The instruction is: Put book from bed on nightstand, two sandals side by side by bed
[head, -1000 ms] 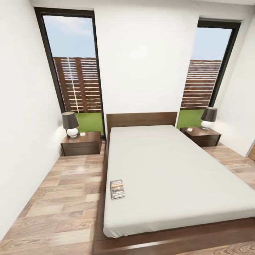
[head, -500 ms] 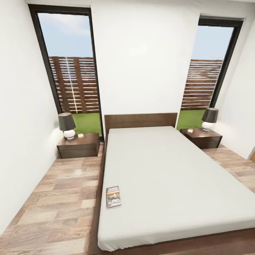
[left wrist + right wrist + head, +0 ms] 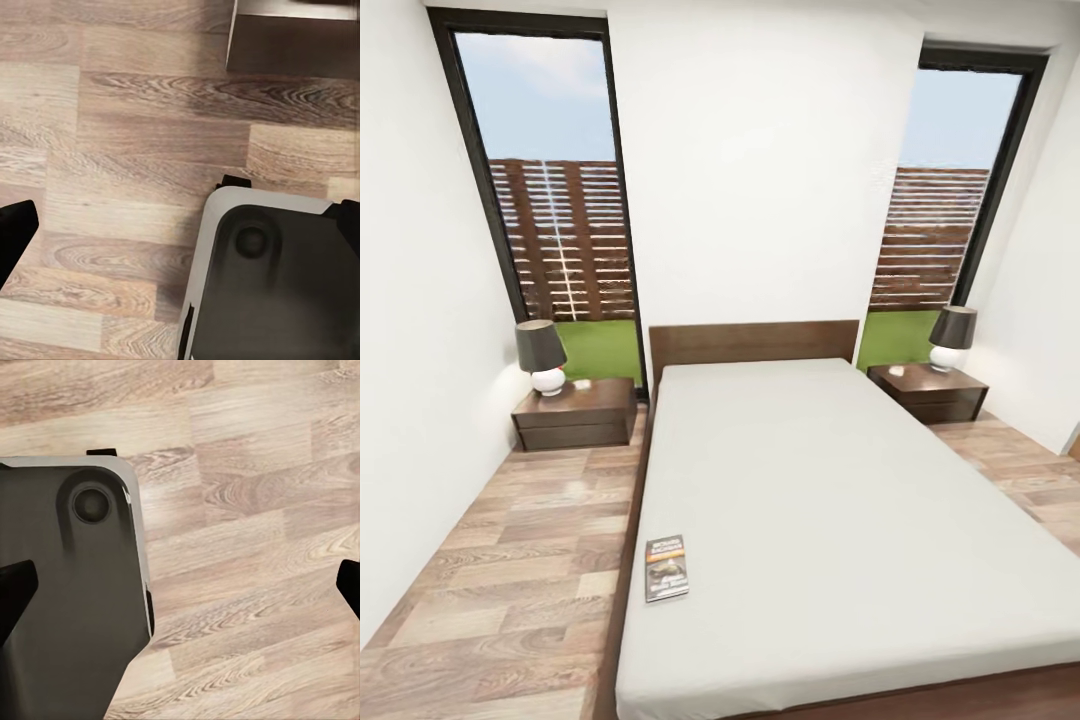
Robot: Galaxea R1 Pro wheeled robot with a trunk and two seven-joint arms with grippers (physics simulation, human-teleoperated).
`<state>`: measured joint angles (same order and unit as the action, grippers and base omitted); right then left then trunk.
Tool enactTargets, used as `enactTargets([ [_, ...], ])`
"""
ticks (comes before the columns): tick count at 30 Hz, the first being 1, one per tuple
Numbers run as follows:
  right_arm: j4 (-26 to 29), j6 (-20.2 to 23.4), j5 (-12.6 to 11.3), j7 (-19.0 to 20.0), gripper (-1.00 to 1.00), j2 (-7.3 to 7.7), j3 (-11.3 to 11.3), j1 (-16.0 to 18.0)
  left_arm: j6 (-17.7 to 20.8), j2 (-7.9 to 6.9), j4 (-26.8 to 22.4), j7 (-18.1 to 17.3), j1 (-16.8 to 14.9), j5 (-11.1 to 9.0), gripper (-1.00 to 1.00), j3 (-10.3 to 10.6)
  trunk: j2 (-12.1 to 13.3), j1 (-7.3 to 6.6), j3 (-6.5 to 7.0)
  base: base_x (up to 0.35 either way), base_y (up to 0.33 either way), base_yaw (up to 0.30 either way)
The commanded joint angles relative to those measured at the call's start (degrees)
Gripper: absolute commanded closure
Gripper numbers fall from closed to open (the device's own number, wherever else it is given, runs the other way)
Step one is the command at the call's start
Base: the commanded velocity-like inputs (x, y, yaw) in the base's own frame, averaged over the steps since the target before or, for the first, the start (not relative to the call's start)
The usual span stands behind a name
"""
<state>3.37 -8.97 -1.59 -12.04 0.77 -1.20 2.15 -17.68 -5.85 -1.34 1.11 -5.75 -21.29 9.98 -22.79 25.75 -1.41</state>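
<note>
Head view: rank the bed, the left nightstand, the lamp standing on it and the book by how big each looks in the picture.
1. The bed, by far the largest.
2. The left nightstand.
3. The lamp and the book look about alike in area; the book lies nearer the camera, so I would not rank these two.

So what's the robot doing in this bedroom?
It isn't holding anything at this moment. It faces the foot of the bed, where the book lies near the mattress's left edge. A nightstand with a lamp stands on each side of the headboard. Both wrist cameras look down at the wood floor, each tool's fingers spread wide and empty.
</note>
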Motion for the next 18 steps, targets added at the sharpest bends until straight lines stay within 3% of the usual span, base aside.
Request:
enactTargets([
  [1,0.0,-0.3,-0.2,0.0,-1.0,-0.01,-0.1,0.0,-0.2,0.0,0.0,0.1,0.0,-0.3,-1.0,0.5,-0.1,0.04,-0.13,0.013,-0.114,0.029],
  [9,-0.1,-0.3,-0.2,0.0,-1.0,-0.04,0.3,0.0,-0.2,-0.02,0.0,0.1,0.0,-0.3,-1.0,0.5,-0.1,0.04,-0.13,-0.003,-0.129,0.062],
  [18,-0.1,-0.3,-0.2,0.0,-1.0,-0.03,0.8,0.0,-0.2,0.03,0.0,0.1,0.0,-0.3,-1.0,0.5,-0.1,0.04,-0.13,-0.001,-0.04,0.091],
])
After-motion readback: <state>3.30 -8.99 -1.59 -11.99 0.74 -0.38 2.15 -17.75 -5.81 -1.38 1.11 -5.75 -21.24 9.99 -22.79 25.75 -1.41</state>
